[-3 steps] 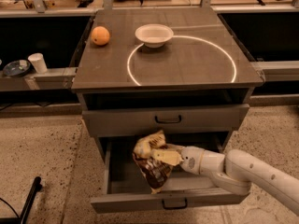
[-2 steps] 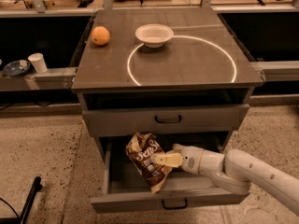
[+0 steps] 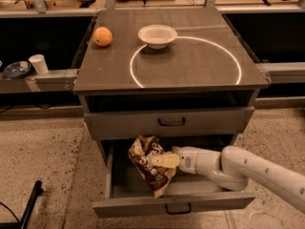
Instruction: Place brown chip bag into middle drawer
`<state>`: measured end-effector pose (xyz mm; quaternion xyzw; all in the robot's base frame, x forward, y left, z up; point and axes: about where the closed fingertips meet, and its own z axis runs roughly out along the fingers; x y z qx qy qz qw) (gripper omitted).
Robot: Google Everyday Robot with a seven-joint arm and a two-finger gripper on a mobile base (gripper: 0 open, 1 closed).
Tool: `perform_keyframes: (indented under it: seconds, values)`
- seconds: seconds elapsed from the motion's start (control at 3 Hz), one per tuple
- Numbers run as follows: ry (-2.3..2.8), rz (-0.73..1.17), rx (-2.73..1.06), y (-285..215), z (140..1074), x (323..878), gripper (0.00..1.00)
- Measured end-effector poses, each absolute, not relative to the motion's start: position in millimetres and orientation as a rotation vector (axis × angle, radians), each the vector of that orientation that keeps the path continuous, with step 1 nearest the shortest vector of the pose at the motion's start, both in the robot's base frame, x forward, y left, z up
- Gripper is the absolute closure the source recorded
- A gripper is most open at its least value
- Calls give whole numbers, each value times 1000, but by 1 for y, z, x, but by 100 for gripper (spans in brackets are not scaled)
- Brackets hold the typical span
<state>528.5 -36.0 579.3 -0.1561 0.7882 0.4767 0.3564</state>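
The brown chip bag (image 3: 148, 165) hangs crinkled over the inside of the open middle drawer (image 3: 174, 204), near its left half. My gripper (image 3: 161, 161) reaches in from the right on a white arm, and its cream fingers (image 3: 164, 160) are open at the bag's right side. The bag's lower tip is close to the drawer floor. The drawer's front with the small black handle is pulled out toward me.
The like grey drawer (image 3: 170, 122) above is closed. On the cabinet top stand an orange fruit (image 3: 102, 36) and a white bowl (image 3: 157, 35). A white cup (image 3: 38, 64) and a dish (image 3: 16, 69) sit on a ledge at left. A black pole (image 3: 29, 205) lies at lower left.
The gripper has moved the bag left and a little down inside the drawer, and the bag has turned so its brown face shows.
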Motion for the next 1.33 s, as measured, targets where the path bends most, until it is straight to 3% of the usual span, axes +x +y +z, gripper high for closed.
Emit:
perform_keyframes:
  seconds: [1.0,1.33]
  values:
    - [2221,1447,-442,45,511,540,0]
    - [2192,1417,-459,38,522,538,0]
